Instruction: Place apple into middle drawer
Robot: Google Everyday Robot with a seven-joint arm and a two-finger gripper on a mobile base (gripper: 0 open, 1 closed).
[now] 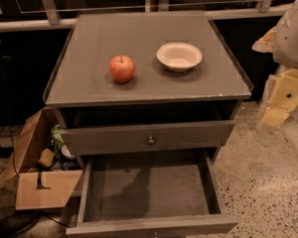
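Observation:
The apple (121, 68), small, round and red-orange with a short dark stem, sits on the grey cabinet top (139, 38), left of centre. The middle drawer (149, 190) is pulled wide open below, showing a bare flat grey floor, low side walls and a thick front board. My gripper (280, 103), yellowish below a white arm, hangs at the far right edge, to the right of the cabinet and well away from the apple. It holds nothing that I can see.
A shallow white bowl (179, 56) stands on the cabinet top, right of the apple. A grey drawer with a small round knob (150, 140) sits above the open one, slightly out. An open cardboard box (37, 175) lies on the floor at left.

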